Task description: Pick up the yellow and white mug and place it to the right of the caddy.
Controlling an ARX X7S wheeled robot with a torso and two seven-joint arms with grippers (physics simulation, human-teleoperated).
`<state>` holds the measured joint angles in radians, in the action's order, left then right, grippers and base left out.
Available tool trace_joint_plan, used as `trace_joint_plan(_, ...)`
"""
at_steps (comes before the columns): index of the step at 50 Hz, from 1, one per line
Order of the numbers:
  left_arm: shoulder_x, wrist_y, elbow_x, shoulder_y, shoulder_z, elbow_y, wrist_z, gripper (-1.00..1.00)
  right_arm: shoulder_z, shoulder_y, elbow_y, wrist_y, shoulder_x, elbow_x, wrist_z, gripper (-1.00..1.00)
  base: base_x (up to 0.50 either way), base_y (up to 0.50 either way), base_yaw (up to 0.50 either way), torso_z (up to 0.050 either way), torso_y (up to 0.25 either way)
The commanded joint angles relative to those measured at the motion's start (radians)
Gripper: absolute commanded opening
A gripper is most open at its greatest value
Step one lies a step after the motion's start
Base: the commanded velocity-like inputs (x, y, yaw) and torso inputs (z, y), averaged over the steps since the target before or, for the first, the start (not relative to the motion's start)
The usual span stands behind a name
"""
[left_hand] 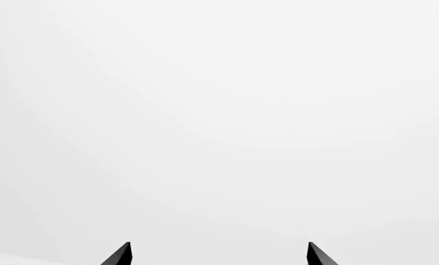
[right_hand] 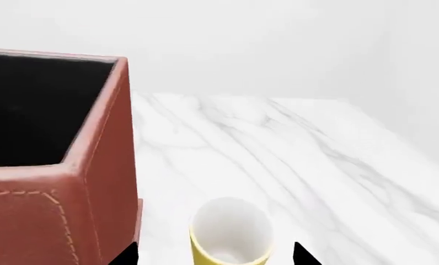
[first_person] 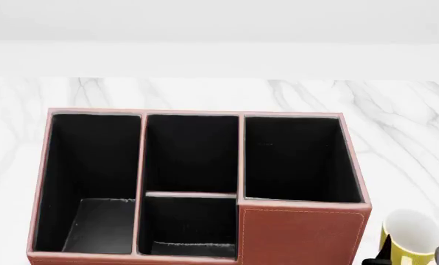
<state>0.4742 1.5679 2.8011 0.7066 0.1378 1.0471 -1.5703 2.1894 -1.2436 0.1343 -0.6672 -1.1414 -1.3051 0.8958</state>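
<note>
yellow mug [right_hand: 230,233], white inside, upright just right of the brown caddy [first_person: 300,234]; right gripper [right_hand: 213,255] fingers straddle it, grip unclear; left gripper [left_hand: 218,254] spread.

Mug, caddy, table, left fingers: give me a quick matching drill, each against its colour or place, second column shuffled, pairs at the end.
Column one:
1. mug
2. caddy
3. table
4. left fingers

Column two:
A. reddish-brown outside, black-lined compartments
B. white marble with grey veins
C. yellow outside, white inside, standing right of the caddy
D. dark tips against a blank pale background, nothing between them

Pairs: 1-C, 2-A, 3-B, 4-D
</note>
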Motion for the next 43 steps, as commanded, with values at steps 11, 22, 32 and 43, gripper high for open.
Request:
trace_joint_plan(11, -0.005, 0.000, 0.006, -0.004, -0.008, 0.000, 0.000, 1.00, -0.020, -0.131, 0.344, 0.059, -0.272, 0.286, 0.137, 1.00, 0.00, 0.00, 0.00, 0.000, 0.000)
trace_joint_plan(22, -0.006, -0.001, 0.008, -0.001, -0.012, 0.000, 0.000, 1.00, -0.083, -0.206, 0.618, 0.159, -0.429, 0.480, 0.258, 1.00, 0.00, 0.00, 0.00, 0.000, 0.000)
trace_joint_plan(32, -0.005, 0.000, 0.001, -0.003, -0.003, 0.000, 0.000, 1.00, -0.143, -0.262, 0.876, 0.356, -0.429, 0.596, 0.438, 1.00, 0.00, 0.00, 0.00, 0.000, 0.000)
trace_joint_plan(43, -0.008, 0.000, 0.004, -0.003, -0.009, 0.000, 0.000, 1.00, -0.130, -0.245, 0.913, 0.361, -0.429, 0.700, 0.488, 1.00, 0.00, 0.00, 0.00, 0.000, 0.000)
